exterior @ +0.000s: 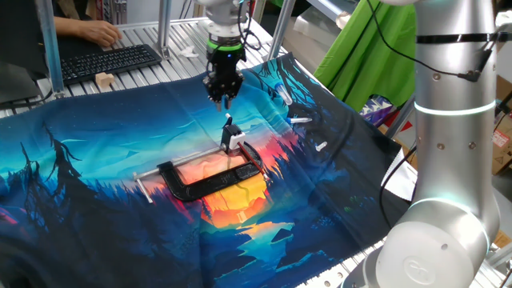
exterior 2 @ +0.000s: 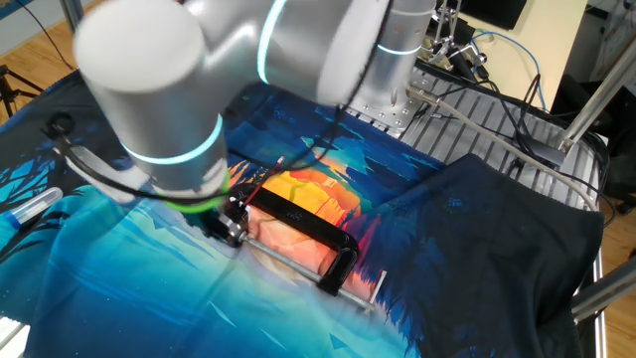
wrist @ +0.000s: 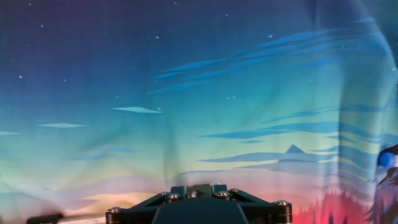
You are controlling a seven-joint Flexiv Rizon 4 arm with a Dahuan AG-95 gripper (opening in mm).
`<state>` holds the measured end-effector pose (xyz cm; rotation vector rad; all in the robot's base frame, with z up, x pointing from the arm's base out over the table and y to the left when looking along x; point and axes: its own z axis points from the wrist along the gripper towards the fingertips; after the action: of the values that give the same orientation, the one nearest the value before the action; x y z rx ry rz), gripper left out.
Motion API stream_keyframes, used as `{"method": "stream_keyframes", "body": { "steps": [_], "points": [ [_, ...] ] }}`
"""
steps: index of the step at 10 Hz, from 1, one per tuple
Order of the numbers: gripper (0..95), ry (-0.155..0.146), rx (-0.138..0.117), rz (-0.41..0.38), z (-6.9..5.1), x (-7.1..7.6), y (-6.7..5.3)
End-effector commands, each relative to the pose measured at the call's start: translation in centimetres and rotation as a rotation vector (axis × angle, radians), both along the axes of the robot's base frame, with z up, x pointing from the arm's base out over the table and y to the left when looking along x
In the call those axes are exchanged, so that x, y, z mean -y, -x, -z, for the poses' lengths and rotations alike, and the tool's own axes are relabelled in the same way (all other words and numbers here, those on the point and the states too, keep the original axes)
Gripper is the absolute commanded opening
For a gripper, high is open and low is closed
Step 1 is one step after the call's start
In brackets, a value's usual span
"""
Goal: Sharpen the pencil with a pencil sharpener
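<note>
One fixed view shows a printed sunset cloth [exterior: 96, 184] covering the slatted metal table [exterior: 180, 36], a keyboard [exterior: 104, 60] behind. The gripper [exterior: 222, 100] hangs empty above the pencil sharpener [exterior: 233, 142], held in the black clamp [exterior: 212, 180]; its jaw gap cannot be told.

Slatted aluminium table [exterior: 180, 38] draped with printed cloth of blue forest and orange sunset [exterior: 96, 200]. Far left: black keyboard [exterior: 108, 62]. Far right: green fabric [exterior: 364, 48]. Wooden floor [exterior 2: 30, 40] beyond.
</note>
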<state>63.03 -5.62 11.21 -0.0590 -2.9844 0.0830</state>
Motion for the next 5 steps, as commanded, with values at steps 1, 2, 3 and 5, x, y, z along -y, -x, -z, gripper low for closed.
{"method": "stream_keyframes", "body": {
  "steps": [1,2,3,5],
  "points": [
    [19.0,-0.006,0.0,-0.015,0.1,0.6,-0.1],
    [19.0,-0.011,0.0,-0.026,0.4,1.3,-0.2],
    [19.0,-0.019,-0.001,-0.021,0.7,1.7,-0.3],
    [19.0,-0.022,-0.001,-0.004,0.9,1.4,-0.1]
  ]
}}
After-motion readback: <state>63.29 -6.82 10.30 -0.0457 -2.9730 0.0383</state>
